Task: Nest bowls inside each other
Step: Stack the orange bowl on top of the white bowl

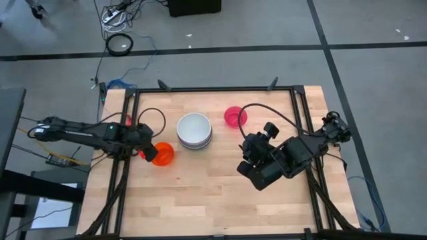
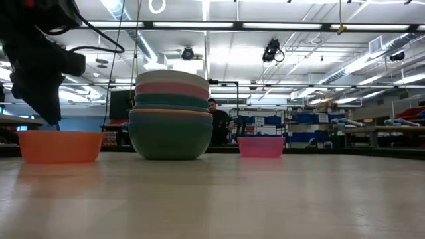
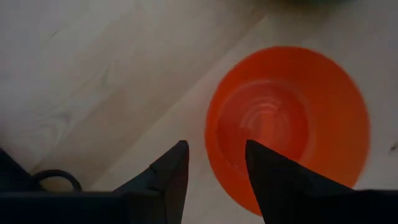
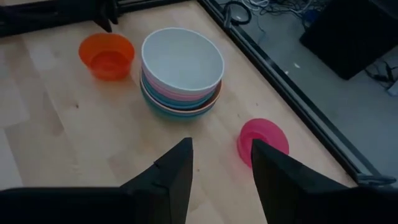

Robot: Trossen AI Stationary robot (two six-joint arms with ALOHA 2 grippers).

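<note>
Straddle near rim of small round red-orange plastic bowl (image 3: 287,127) on desk (image 1: 200,193) with spread left pincer (image 3: 214,163); pinch squarely, lift level toward white-topped bowl stack (image 1: 194,130). Right pincer (image 4: 221,155) spread, waiting.

Lower bowls in stack (image 1: 194,131) hidden under white bowl (image 1: 193,126) from above; red-orange bowl (image 3: 287,123) partly behind left finger.

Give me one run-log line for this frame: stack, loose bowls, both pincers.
stack: nested, white bowl on top | red-orange bowl: loose, left pincer open over its rim | magenta bowl: loose | right pincer: open, empty
</note>
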